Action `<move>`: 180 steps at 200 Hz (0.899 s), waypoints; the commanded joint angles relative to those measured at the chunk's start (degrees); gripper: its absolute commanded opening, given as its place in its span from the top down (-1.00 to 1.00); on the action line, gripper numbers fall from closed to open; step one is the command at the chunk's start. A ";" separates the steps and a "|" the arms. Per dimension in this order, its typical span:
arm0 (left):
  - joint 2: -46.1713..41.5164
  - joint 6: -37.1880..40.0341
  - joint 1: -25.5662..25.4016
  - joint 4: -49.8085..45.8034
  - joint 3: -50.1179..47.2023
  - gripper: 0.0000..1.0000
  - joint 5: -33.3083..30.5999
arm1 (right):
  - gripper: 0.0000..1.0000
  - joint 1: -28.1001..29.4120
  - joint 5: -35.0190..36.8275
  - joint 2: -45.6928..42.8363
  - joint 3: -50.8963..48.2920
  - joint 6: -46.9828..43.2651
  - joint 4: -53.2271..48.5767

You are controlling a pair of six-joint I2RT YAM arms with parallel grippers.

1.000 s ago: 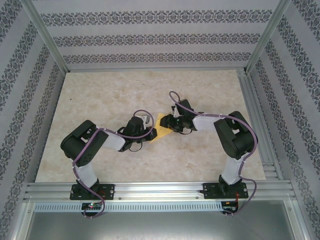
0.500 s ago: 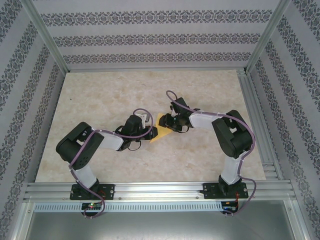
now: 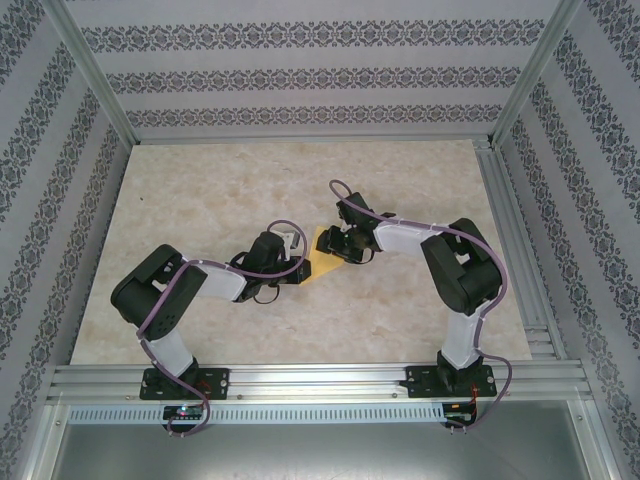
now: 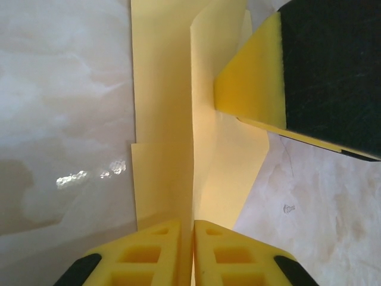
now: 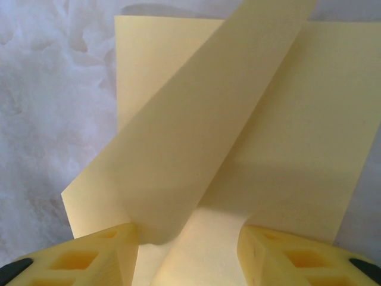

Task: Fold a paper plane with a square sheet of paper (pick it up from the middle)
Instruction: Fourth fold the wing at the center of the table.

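Note:
The yellow sheet of paper (image 3: 323,264) lies at mid-table, folded into layered flaps with a pointed outline. My left gripper (image 3: 300,263) comes at it from the left. In the left wrist view my left gripper (image 4: 193,238) is slightly open around the raised centre fold of the paper (image 4: 164,119), which stands as a thin edge between the two pads. My right gripper (image 3: 337,245) is over the paper's far side, and one of its fingers (image 4: 253,77) presses on the sheet. In the right wrist view my right gripper (image 5: 187,232) is open, a lifted flap (image 5: 196,137) curling against its left finger.
The marble-patterned tabletop (image 3: 220,190) surrounds the paper. Aluminium frame rails (image 3: 510,230) run along the right and near edges. Patterned walls (image 3: 300,75) close in the back and sides. Both arms' elbows (image 3: 160,290) sit near the front.
The left jaws parted slightly around the fold. The left elbow swung left. The right gripper edged left and away over the paper, leaving less of the sheet visible from above.

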 commanded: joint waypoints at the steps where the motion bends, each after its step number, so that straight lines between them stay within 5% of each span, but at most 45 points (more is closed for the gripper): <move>1: 0.33 1.26 0.59 -2.80 0.07 0.75 0.99 | 0.02 -0.30 9.37 5.26 -1.45 0.18 -8.04; 104: -12.49 -1.82 1.12 -13.65 1.25 0.27 -6.06 | 0.14 0.40 13.36 8.75 0.68 -1.32 -14.46; 180: -7.01 -2.56 0.98 -5.02 3.94 0.29 7.38 | 0.02 0.53 11.55 8.77 1.20 -0.90 -13.95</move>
